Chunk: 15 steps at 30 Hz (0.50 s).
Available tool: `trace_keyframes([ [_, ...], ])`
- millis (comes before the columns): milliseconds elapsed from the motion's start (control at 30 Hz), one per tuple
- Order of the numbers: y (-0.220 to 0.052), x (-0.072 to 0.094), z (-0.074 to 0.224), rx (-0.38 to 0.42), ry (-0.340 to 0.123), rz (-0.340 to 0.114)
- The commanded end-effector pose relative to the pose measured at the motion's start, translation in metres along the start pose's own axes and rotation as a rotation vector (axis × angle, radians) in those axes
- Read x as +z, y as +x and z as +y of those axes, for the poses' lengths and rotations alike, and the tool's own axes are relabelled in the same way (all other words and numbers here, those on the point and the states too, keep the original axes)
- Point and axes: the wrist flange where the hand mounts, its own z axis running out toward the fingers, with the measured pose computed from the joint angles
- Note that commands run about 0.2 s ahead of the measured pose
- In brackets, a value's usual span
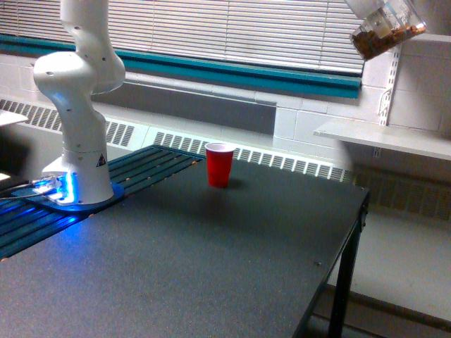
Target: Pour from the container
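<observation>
At the top right corner of the frame the container (386,32) hangs high in the air, a clear cup tilted over with brown granular material showing through its walls. Only a pale sliver of the gripper (366,8) shows above it, cut off by the frame edge — whether its fingers are closed around the cup or how wide they stand cannot be told, though the cup sits right against it. The arm's white base column (77,113) rises at the upper left from a blue-lit mount, its upper links leaving the frame at the top. Well below and left of the container, a red cup (220,165) stands upright on the dark table (211,267), near its far edge.
</observation>
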Motion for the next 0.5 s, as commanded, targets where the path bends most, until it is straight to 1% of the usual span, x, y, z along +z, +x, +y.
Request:
trace_keyframes([
  [33, -0.006, -0.008, -0.011, -0.022, 0.013, 0.005],
  [100, -0.007, -0.007, -0.011, -0.021, 0.010, 0.015],
  [333, -0.015, -0.010, -0.013, -0.042, 0.016, 0.022],
  [500, -0.032, -0.010, -0.016, -0.088, 0.011, 0.027],
])
